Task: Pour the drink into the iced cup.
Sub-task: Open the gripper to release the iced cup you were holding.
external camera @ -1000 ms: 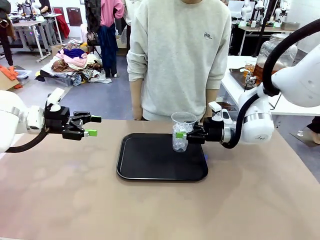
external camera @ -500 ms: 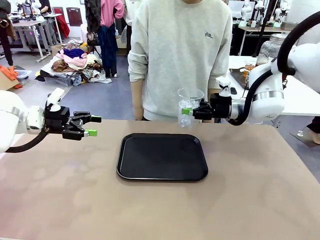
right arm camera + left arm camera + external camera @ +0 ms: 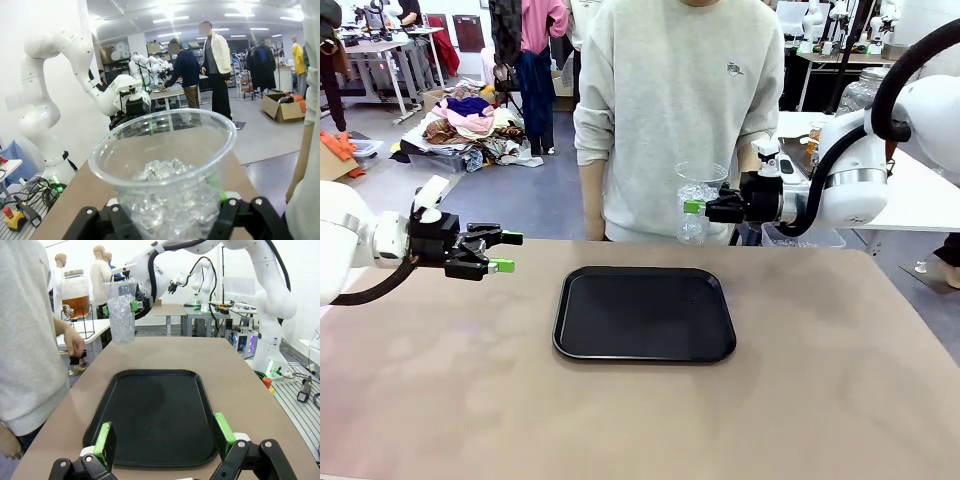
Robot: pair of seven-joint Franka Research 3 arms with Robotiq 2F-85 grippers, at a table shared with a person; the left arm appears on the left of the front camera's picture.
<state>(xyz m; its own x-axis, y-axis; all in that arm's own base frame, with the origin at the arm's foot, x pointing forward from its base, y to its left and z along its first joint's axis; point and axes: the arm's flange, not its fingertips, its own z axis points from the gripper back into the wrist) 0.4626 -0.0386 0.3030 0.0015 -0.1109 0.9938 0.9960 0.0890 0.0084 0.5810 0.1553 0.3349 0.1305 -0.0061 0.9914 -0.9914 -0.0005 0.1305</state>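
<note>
A robotics lab, open-plan. Workbenches [image 3: 378, 48] line the room under ceiling strip lights [image 3: 172, 20]. A clothes heap [image 3: 468, 122] covers the floor.

Clear cup [image 3: 701, 188] w/ ice, upright, midair, amber drink [image 3: 76, 304] in jar [image 3: 76, 282]

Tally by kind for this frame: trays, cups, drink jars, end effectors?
black tray: 1
iced cup: 1
drink jar: 1
end effectors: 2, left end effector open, right end effector shut on the iced cup
Total: 5
</note>
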